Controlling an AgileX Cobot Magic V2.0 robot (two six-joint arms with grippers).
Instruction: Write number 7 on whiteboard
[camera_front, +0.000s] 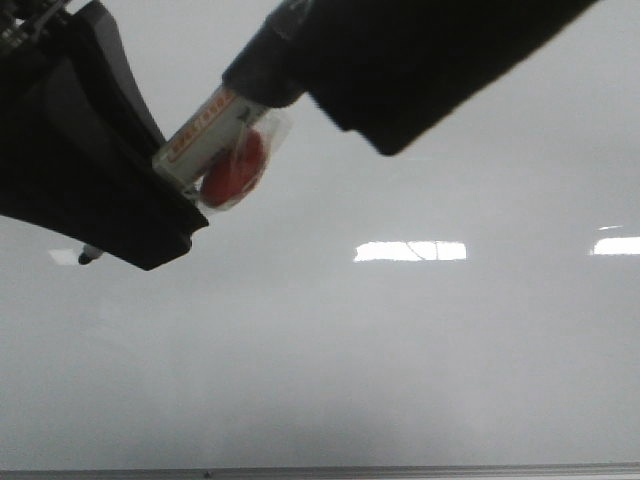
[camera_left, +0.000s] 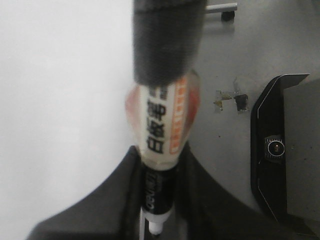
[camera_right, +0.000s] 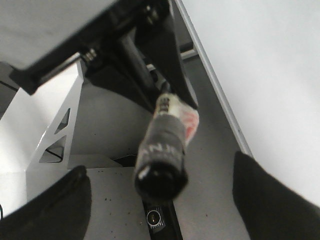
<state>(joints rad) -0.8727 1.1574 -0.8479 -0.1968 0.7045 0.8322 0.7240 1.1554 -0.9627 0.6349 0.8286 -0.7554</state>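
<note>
Your left fingers are pinching the marker low on its barrel, tip just off the whiteboard at far left, while the right fingers are standing spread, apart from the cap. No number 7 is showing on the board yet. The marker is looking light, stiff and slick, so I am judging a grip near the tip steadiest, and the glossy board is likely offering little drag; no containers are appearing.
</note>
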